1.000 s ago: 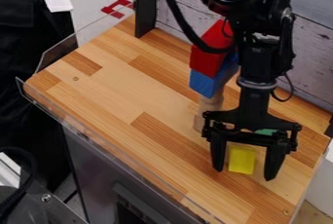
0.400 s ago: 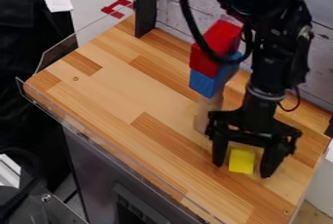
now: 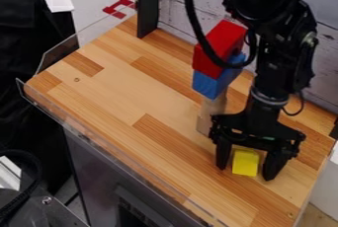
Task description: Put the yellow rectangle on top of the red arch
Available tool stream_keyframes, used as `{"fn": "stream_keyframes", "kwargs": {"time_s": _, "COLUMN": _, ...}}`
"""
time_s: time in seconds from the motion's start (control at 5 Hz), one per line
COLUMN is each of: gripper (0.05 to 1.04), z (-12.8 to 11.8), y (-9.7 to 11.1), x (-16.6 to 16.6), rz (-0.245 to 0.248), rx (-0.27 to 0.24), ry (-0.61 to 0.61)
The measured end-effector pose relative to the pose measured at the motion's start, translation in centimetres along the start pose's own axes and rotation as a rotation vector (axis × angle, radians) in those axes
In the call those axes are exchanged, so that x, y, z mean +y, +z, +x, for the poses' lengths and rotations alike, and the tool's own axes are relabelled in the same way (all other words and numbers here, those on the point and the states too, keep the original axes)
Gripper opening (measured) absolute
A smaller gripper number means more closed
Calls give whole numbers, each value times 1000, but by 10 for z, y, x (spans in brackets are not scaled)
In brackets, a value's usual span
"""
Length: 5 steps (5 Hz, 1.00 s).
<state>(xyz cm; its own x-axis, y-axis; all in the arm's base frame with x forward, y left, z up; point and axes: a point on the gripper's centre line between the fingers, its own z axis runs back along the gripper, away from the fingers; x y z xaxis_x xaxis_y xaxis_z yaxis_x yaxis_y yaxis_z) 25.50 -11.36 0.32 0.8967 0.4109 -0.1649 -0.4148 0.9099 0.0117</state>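
Observation:
The black gripper (image 3: pixel 247 170) stands low over the right part of the wooden surface. Its fingers are open, one on each side of the yellow block (image 3: pixel 245 163), with a narrow gap showing on the right. The yellow block lies on the wood. Up and to the left, a red block (image 3: pixel 210 63) tops a stack, resting on a blue block (image 3: pixel 208 84). Whether the red piece has an arch shape, I cannot tell, as the arm's cable crosses in front of it.
A pale wooden block (image 3: pixel 212 111) stands upright under the blue one, close to the gripper's left side. A bit of green (image 3: pixel 267 138) shows behind the gripper. Clear plastic edging (image 3: pixel 72 48) borders the wooden surface (image 3: pixel 119 93), and a whitish plank wall rises behind.
The upper arm has shifted right, and the gripper's fingers have stayed open around the yellow block. The yellow block and the stack have stayed in place.

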Motion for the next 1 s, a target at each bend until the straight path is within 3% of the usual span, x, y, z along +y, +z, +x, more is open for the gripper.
{"fn": "stream_keyframes", "kwargs": {"time_s": 0.2, "gripper": 700, "z": 3, "y": 0, "x": -3, "rz": -22, "rx": -18, "ry": 7}}
{"fn": "stream_keyframes", "kwargs": {"time_s": 0.4, "gripper": 550, "z": 4, "y": -1, "x": -3, "rz": -28, "rx": -27, "ry": 26}}
{"fn": "stream_keyframes", "kwargs": {"time_s": 0.6, "gripper": 550, "z": 2, "y": -1, "x": -3, "rz": -16, "rx": -36, "ry": 36}}
{"fn": "stream_keyframes", "kwargs": {"time_s": 0.8, "gripper": 550, "z": -1, "y": 6, "x": -7, "rz": -17, "rx": 5, "ry": -72}}
{"fn": "stream_keyframes", "kwargs": {"time_s": 1.0, "gripper": 550, "z": 1, "y": 39, "x": -13, "rz": 2, "rx": 23, "ry": -219}}
